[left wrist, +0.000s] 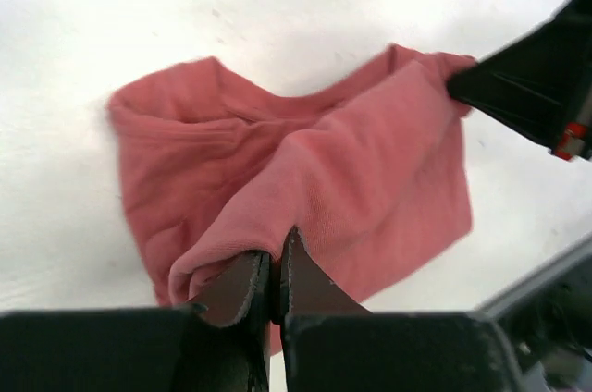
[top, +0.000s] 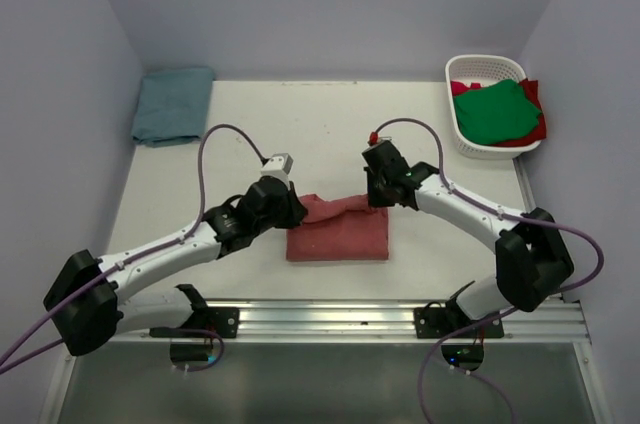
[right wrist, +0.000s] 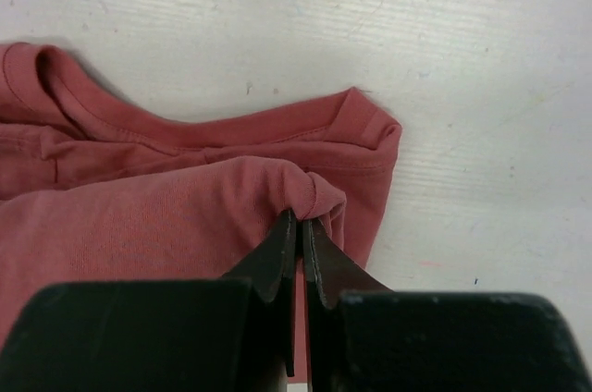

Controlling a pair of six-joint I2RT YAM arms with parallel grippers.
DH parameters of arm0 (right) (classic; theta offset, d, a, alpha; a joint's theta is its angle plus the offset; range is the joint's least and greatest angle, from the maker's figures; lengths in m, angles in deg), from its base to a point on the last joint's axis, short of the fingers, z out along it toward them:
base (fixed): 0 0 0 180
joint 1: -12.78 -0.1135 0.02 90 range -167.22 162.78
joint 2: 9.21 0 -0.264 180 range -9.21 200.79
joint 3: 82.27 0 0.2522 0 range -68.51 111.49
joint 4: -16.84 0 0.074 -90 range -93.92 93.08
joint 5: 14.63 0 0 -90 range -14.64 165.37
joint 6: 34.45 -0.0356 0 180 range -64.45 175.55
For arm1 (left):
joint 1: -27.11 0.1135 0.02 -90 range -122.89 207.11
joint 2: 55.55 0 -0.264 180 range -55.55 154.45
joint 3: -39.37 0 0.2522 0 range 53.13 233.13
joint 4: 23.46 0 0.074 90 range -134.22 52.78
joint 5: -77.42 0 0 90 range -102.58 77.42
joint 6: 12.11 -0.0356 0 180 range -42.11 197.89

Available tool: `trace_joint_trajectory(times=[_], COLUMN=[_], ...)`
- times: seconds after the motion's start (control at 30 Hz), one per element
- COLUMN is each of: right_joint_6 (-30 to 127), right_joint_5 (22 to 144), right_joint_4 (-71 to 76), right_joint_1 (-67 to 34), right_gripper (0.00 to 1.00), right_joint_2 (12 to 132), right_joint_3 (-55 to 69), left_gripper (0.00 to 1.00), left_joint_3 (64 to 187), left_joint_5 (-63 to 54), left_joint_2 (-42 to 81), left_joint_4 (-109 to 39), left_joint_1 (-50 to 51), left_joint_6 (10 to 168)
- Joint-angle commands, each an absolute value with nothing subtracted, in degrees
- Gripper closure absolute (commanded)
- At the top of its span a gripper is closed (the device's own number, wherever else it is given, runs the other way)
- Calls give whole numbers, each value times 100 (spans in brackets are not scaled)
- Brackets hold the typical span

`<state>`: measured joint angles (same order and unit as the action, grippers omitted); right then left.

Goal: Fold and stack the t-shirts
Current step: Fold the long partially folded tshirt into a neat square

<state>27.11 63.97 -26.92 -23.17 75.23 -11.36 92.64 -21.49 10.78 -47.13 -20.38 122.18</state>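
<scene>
**Both jaws pinch the one brick-red t-shirt at mid-bench**

From above, you have four shirts. One brick-red t-shirt [top: 338, 234] lies at the middle of the bench [top: 330, 124], and one teal t-shirt [top: 173, 104] sits at the far left corner. One green t-shirt [top: 497, 112] lies over one brighter red t-shirt [top: 528, 92] in the single white basket [top: 485, 64] at the far right. Your two arms meet at the brick-red shirt's far edge.

In your left wrist view, the left jaws are pressed together on a lifted fold of the brick-red t-shirt [left wrist: 370, 170], and the right jaws grip its opposite corner.

In your right wrist view, the right jaws pinch a bunched fold of that shirt [right wrist: 139, 216], just beside a stitched edge.
</scene>
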Motion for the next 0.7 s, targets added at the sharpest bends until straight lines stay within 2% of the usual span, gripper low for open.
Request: trace_joint_trajectory(times=[0.0, 0.13, 0.3, 0.4, 0.47, 0.67], right_joint_6=[2743, 2559, 2304, 2286, 2312, 2312], right_joint_5=[5648, 5480, 5225, 5286, 5304, 5672], right_joint_4=[-2768, -2566, -2487, -2347, -2320, -2258], right_joint_1=[-2256, -2106, -2089, -2089, -2089, -2027], right_gripper=[100, 100, 100, 100, 100, 100], right_joint_2=[7937, 8719, 9396, 9528, 9660, 9854], right_joint_3=[-665, -356, -119, -136, -127, -197], left_gripper=[100, 100, 100, 100, 100, 100], left_joint_3=[9278, 8838, 9538, 9997, 10164, 10121], left_joint_5=[-3279, -2560, -1716, -1128, -690, -335], left_joint_2=[1396, 2535, 3978, 4402, 4491, 4184], left_joint_4=[-4638, -2524, -1710, -1463, -1332, -1278], left_joint_1=[-1686, -702, -304, -287, -287, -295], left_joint_6=[11755, 11253, 10805, 10795, 10804, 10927])
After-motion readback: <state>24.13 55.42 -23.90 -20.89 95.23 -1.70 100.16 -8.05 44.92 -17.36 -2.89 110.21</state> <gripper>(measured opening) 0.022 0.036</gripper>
